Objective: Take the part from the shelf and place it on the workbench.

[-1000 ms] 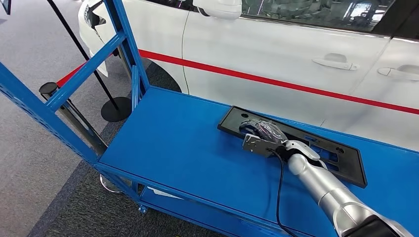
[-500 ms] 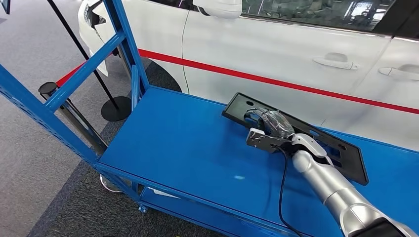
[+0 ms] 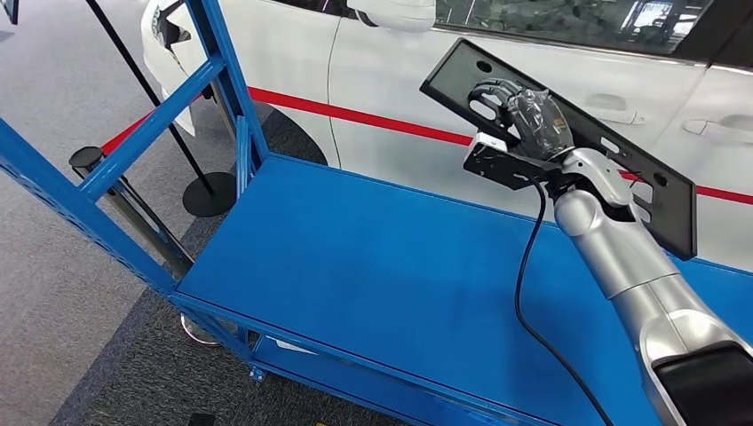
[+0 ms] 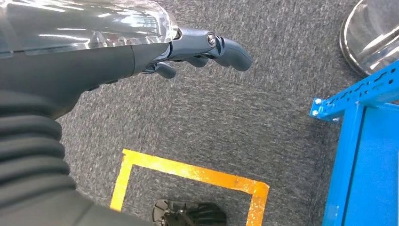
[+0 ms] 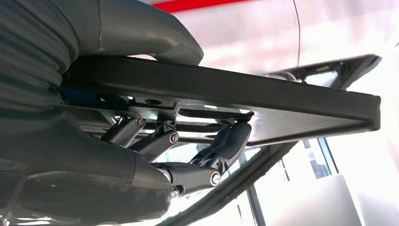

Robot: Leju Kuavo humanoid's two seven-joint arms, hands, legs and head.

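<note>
While the head view is showing the right hand (image 3: 519, 111) gripping the black part (image 3: 568, 133) above the blue shelf (image 3: 373, 266), the right wrist view is exposing thumb above, fingers (image 5: 226, 141) beneath. Part is tilting — long axis slanting away from the shelf frame. Left hand (image 4: 141, 52) is hanging over carpet, fingers loosely curled, holding nothing.

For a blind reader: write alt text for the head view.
The right robot hand holds a flat black part tilted in the air above a blue shelf. A white car with a red stripe stands behind.
</note>
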